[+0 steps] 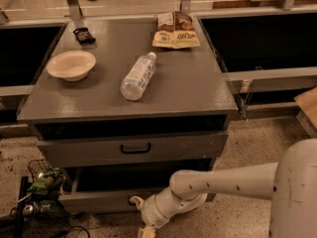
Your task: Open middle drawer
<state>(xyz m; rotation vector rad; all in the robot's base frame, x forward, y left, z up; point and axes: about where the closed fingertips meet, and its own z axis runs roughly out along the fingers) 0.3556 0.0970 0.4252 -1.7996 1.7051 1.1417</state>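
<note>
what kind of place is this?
Likely an office snack area or test lab: grey drawer cabinet holding bowl, water bottle, snack bags; speckled floor. Claw sits low by the bottom drawer.

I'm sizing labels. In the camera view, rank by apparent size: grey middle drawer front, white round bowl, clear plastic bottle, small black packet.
1. Grey middle drawer front.
2. White round bowl and clear plastic bottle: too alike to rank.
3. Small black packet, smallest.
The gripper sits at the bottom edge, below that drawer.
</note>
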